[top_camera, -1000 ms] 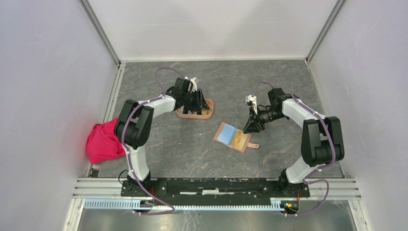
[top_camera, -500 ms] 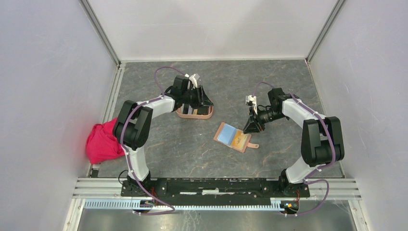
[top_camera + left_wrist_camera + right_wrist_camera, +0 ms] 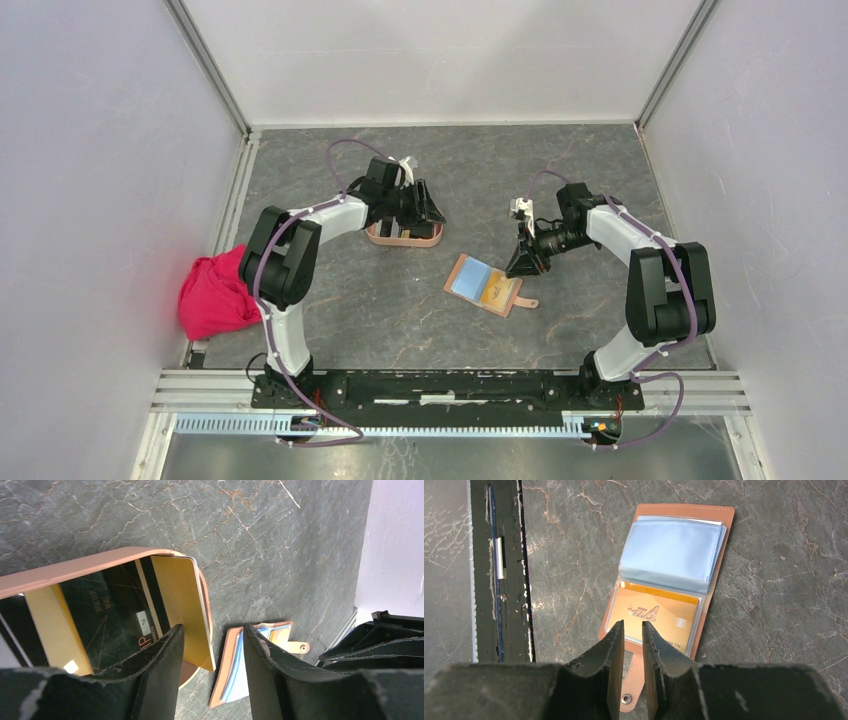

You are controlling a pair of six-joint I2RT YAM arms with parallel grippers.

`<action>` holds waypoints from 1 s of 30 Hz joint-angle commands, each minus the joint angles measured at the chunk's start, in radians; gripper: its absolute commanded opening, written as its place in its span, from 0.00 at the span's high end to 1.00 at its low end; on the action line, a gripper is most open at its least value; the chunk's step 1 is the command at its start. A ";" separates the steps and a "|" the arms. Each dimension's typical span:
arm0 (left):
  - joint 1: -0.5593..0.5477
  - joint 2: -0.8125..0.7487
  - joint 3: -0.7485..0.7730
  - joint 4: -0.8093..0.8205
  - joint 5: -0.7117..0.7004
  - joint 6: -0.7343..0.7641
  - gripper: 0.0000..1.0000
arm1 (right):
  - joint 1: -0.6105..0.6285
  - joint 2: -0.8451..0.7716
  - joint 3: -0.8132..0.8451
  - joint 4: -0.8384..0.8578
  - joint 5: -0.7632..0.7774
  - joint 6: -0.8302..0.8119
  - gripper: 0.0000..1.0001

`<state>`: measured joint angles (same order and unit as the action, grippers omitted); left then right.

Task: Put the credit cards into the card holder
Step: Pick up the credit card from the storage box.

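Observation:
The salmon-pink card holder (image 3: 405, 236) sits left of centre. In the left wrist view its rim (image 3: 75, 567) encloses a black card (image 3: 110, 615) and a gold-orange card (image 3: 182, 600) that leans on the right rim. My left gripper (image 3: 428, 212) hovers just above the holder's right end, jaws open and empty (image 3: 212, 626). The open brown wallet (image 3: 487, 285) lies at centre with a gold card (image 3: 659, 615) in a clear sleeve and a pale blue sleeve (image 3: 669, 555) above it. My right gripper (image 3: 520, 268) hangs over the wallet's snap-tab end, jaws (image 3: 632, 622) nearly together and empty.
A red cloth (image 3: 210, 295) lies at the table's left edge. The wallet also shows beyond the holder in the left wrist view (image 3: 227, 670), with the right arm (image 3: 380, 640) behind it. A black metal rail (image 3: 499, 570) runs left of the wallet.
My left gripper has risen out of the card holder and shifted slightly toward the back right, leaving the cards in it. The right arm has not moved.

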<state>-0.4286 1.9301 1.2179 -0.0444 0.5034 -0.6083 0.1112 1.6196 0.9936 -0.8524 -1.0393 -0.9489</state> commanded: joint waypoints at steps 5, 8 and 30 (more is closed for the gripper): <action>-0.030 0.037 0.074 -0.089 -0.082 0.056 0.45 | 0.003 -0.036 0.014 -0.014 -0.034 -0.033 0.75; -0.032 0.041 0.083 -0.105 -0.103 0.062 0.45 | 0.003 -0.036 0.015 -0.013 -0.034 -0.034 0.75; -0.050 0.016 0.093 -0.070 -0.048 0.033 0.50 | 0.002 -0.038 0.016 -0.019 -0.034 -0.039 0.75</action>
<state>-0.4736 1.9789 1.2907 -0.1558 0.4213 -0.5858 0.1112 1.6196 0.9936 -0.8558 -1.0397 -0.9569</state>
